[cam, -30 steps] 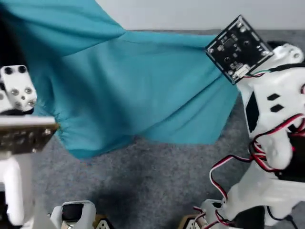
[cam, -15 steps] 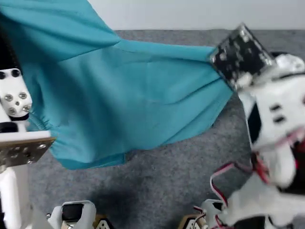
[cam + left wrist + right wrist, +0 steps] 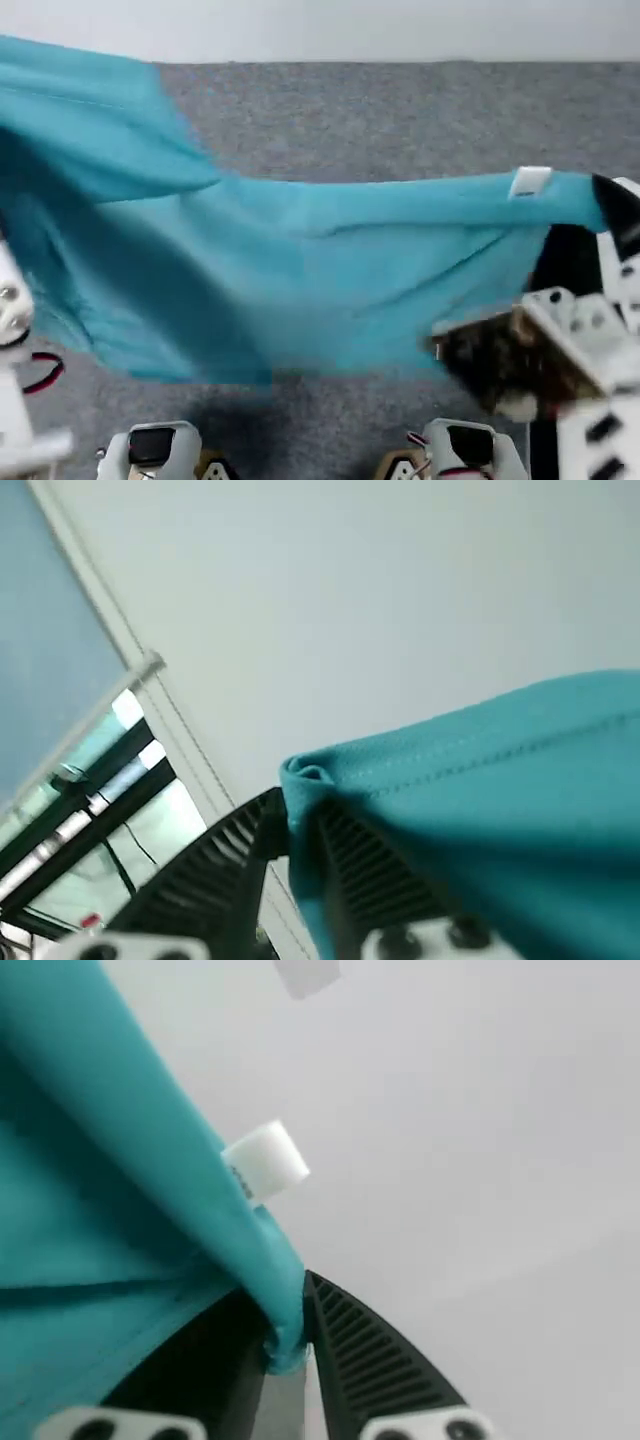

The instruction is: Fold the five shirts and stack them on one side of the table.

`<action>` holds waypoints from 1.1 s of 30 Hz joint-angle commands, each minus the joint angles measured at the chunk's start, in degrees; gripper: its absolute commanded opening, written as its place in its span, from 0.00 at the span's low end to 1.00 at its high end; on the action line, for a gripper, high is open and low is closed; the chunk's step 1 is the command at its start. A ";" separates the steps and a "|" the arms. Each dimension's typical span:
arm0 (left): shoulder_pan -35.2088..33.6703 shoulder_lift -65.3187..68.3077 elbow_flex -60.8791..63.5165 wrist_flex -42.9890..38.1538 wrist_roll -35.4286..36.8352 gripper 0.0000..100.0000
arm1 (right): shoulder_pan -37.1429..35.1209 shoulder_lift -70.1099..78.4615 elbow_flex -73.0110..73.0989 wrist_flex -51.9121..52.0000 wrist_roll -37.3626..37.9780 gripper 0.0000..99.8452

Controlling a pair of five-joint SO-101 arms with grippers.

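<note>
1. The left gripper (image 3: 295, 815) is clamped on a hemmed edge of the teal shirt (image 3: 480, 780). A bunched fold of cloth is pinched between its two ribbed black jaws. In the left wrist view it stands raised against a pale surface, with a window frame (image 3: 90, 810) off to one side.
2. The right gripper (image 3: 287, 1310) is likewise closed on another edge of the same shirt, the cloth nipped tight between its jaws. A white tag (image 3: 265, 1163) is stitched to that edge just beyond the fingertips.
3. From the high view, the teal shirt (image 3: 300, 270) stretches between the two arms and spans nearly the full width of the grey table (image 3: 400, 110). Its upper edge runs taut from the right side, where the tag sits just beside a black finger of the right gripper. Toward the left the fabric widens and passes out of frame.
4. Below that taut edge, the body of the shirt hangs in broad folds, its lower hem lying near the front of the table.
5. The right arm (image 3: 590, 360), white with a dark circuit board, sits at the right edge below the held corner. The left arm (image 3: 10, 320), white with a red wire (image 3: 42, 372), shows at the left edge.
6. Two arm bases (image 3: 150, 450) stand at the near edge of the table, and a white wall (image 3: 400, 25) runs along the far side.
</note>
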 commanded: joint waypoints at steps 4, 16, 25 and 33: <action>6.07 0.88 16.75 0.44 -8.97 0.01 | 0.48 5.67 17.14 -2.42 0.44 0.01; 7.03 10.20 52.35 -32.18 -10.29 0.01 | 0.48 12.53 57.14 -40.04 2.20 0.01; 6.59 34.81 45.23 -47.30 -10.20 0.01 | 0.84 24.31 66.37 -70.64 2.90 0.01; 6.59 54.51 22.90 -47.21 -8.09 0.01 | 0.75 36.09 66.29 -92.09 5.01 0.01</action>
